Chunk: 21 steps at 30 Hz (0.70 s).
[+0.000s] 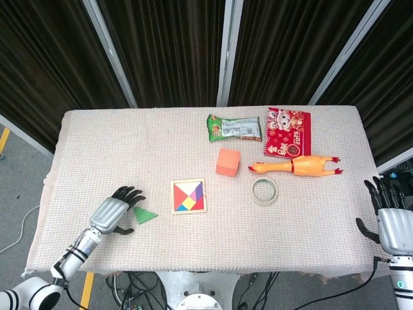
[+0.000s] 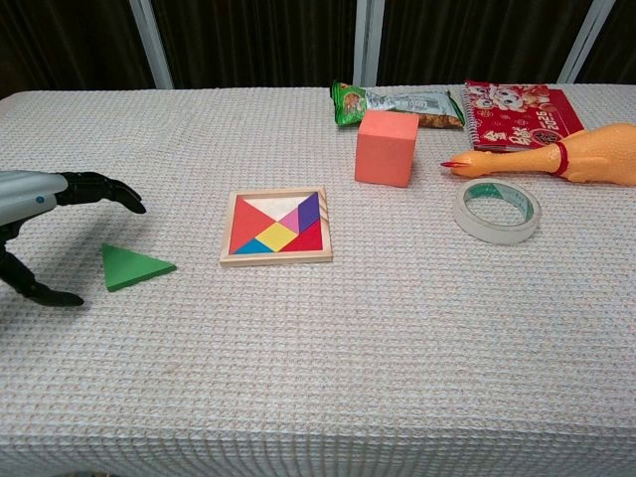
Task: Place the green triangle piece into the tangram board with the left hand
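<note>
The green triangle piece (image 1: 144,215) (image 2: 133,267) lies flat on the tablecloth, left of the wooden tangram board (image 1: 189,196) (image 2: 276,227), which holds several coloured pieces and has a pale bare spot at its top. My left hand (image 1: 115,212) (image 2: 40,214) hovers just left of the triangle, open, fingers spread above its left edge, thumb low; it holds nothing. My right hand (image 1: 392,223) hangs open off the table's right edge, seen only in the head view.
An orange cube (image 1: 227,161) stands behind the board. A tape roll (image 1: 264,190), rubber chicken (image 1: 297,166), red booklet (image 1: 288,132) and green snack bag (image 1: 233,127) occupy the right and far side. Bare cloth lies between triangle and board.
</note>
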### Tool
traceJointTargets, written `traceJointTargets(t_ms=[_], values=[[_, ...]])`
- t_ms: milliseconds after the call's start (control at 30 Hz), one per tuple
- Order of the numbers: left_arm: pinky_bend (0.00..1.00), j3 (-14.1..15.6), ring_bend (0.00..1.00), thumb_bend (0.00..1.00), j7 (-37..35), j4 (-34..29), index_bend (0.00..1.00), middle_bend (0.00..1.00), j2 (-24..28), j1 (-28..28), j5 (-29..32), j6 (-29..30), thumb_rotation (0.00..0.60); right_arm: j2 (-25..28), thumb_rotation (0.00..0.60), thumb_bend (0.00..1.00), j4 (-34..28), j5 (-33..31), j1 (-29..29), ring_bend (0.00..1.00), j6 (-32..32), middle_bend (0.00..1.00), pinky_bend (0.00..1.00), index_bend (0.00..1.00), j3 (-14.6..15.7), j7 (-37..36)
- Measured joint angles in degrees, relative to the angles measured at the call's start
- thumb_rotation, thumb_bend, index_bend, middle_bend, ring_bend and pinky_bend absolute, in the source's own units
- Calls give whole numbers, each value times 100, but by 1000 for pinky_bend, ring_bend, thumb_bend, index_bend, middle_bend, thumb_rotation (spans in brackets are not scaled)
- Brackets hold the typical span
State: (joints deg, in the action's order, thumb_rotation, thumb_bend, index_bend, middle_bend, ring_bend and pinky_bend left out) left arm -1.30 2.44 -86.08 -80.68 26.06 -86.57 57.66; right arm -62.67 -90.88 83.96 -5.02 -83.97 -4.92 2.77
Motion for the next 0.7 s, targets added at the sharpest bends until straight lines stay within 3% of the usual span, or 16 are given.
traceJointTargets(t_ms=[700], values=[[70, -12, 0, 194, -250, 252, 265, 101, -320, 308, 225, -197, 600, 20, 600, 198, -12, -50, -3, 0, 26, 0, 0, 0, -8, 6]])
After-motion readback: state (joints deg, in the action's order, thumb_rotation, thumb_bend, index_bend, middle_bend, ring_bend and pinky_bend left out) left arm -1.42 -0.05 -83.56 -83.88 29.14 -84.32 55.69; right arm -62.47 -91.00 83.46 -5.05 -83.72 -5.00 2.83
